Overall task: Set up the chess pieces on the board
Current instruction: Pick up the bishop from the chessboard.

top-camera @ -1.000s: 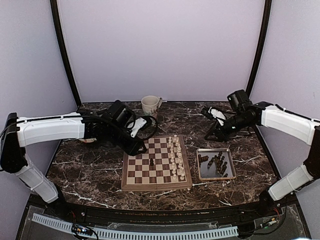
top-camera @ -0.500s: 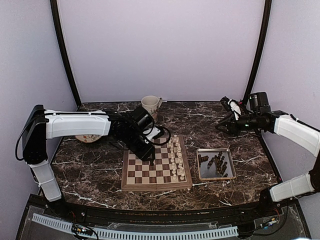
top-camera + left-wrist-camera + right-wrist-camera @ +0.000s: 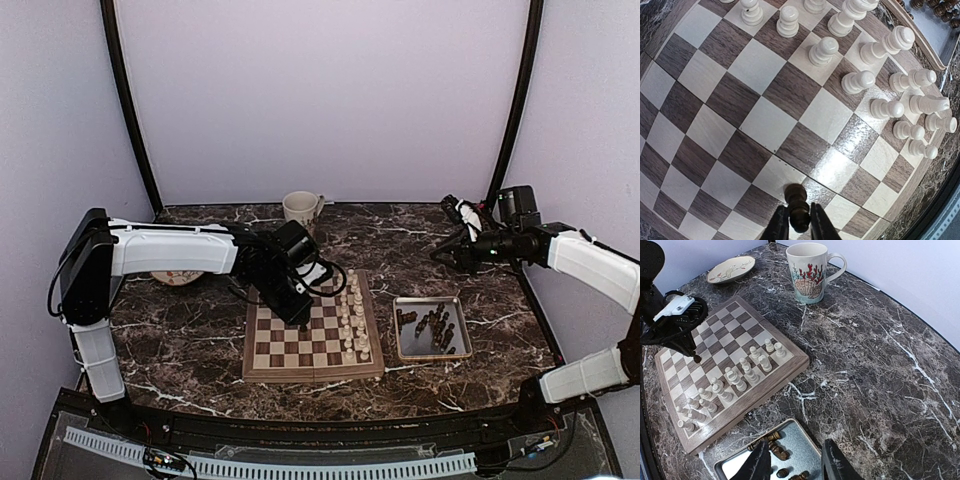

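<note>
The left hand [image 3: 799,224] is closing around a single dark brown pawn [image 3: 796,201], one finger to each side of it, at the bottom centre of the left wrist view. The pawn is small and turned from dark wood, with a rounded top over a narrow collar. It stands over a dark square, and whether its foot touches the wood cannot be told. Around it spreads the board [image 3: 760,122], checked in light and dark brown with a pale border, its squares bare across the middle and left of that frame. The cream-white chessmen [image 3: 860,80] stand in two rows along the upper right.

Seen from above, the left arm reaches in from the left of the frame and its hand sits over the upper middle of the board [image 3: 270,362]. The other dark brown chess pieces [image 3: 430,325] lie jumbled in a shiny metal tray [image 3: 432,298] just right of the board, on the dark marble worktop [image 3: 180,340].

The right hand [image 3: 796,462], fingers apart and holding nothing, hovers above the tray at the bottom of the right wrist view. A mug [image 3: 812,270] printed with coral and a shell stands beyond the board, and a small plate [image 3: 731,269] lies at the upper left.
</note>
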`<action>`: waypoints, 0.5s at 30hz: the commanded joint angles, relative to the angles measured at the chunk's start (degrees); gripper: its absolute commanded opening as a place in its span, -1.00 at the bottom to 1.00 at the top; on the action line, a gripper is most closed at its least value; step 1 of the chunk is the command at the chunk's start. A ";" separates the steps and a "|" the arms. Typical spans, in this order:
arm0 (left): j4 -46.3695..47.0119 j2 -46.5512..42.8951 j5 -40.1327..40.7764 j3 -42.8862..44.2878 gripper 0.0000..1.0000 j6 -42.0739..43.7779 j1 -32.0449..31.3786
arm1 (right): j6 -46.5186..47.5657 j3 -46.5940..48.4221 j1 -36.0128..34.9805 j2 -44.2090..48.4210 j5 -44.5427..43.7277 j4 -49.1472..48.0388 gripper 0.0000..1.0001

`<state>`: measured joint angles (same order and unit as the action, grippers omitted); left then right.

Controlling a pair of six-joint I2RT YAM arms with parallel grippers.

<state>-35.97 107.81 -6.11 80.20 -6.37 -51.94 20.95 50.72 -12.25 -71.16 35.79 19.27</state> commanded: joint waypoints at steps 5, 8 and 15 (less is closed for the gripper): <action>-2.06 -0.37 1.98 1.35 -0.85 -0.39 -0.26 | 0.78 -0.62 0.19 0.75 0.32 -2.07 -0.30; -3.13 -2.01 5.59 1.21 -0.91 -0.17 -0.18 | 0.85 -0.62 0.21 0.75 0.28 -2.06 -0.30; -4.37 -7.64 8.92 -1.50 -0.94 -0.41 3.50 | 0.93 -0.51 0.21 0.55 0.62 -2.02 -0.30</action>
<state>-37.95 106.45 0.08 80.29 -6.66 -51.11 21.17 50.65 -12.25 -71.16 35.81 19.25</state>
